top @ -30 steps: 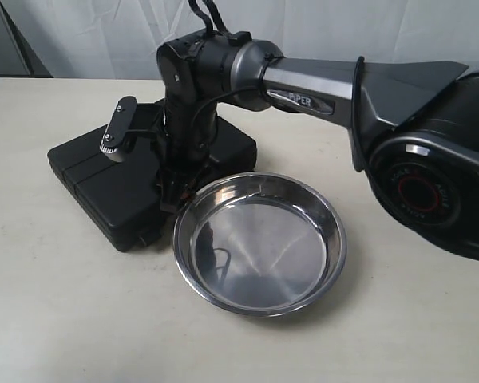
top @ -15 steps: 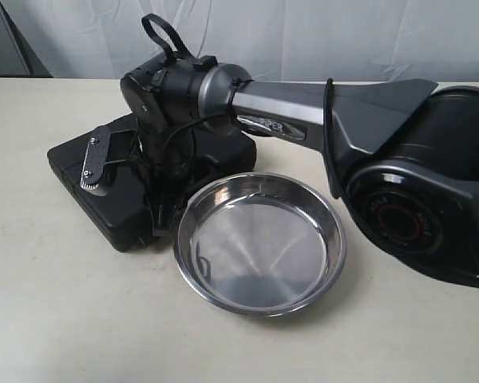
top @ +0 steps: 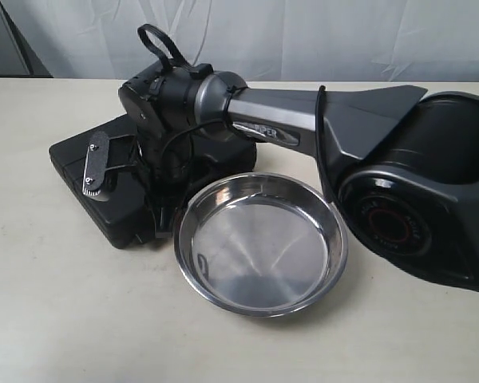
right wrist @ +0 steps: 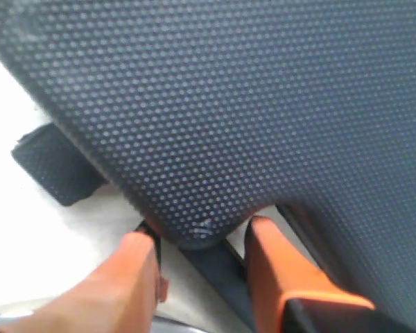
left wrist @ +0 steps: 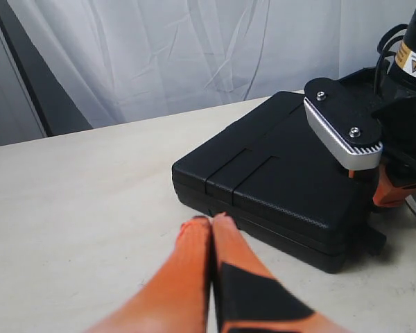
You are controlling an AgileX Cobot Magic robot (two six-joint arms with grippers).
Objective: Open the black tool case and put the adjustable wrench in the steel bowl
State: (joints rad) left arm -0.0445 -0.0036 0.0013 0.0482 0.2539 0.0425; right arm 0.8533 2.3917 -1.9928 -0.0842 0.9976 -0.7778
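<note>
Black case point(top: 70, 159) flat on the pale table point(top: 56, 319), lid down, back and to the left in the outside view. Just beside its near right corner, a shiny steel bowl point(top: 259, 255), round and wide. No telling where the wrench is.

From the right, above and behind the bowl, a big dark arm point(top: 291, 120), bent down over the case and hiding a good part of the lid. On its wrist, a small grey and black camera point(top: 96, 163), hanging over the lid.

Right gripper point(top: 161, 214) down at the case corner next to the bowl. Up close, orange fingers point(right wrist: 135, 277) set apart, with the round corner of the case point(right wrist: 263, 104) between them. Cannot tell if pressing on it or just near it. Off to one side of that corner, a small dark tab point(right wrist: 52, 166) on the table.

Left gripper point(left wrist: 211, 225) well above the table, near the case's point(left wrist: 277, 180) side but not touching it. Orange tips pressed tight together, nothing held between them.

White curtain point(top: 343, 40) along the back.
</note>
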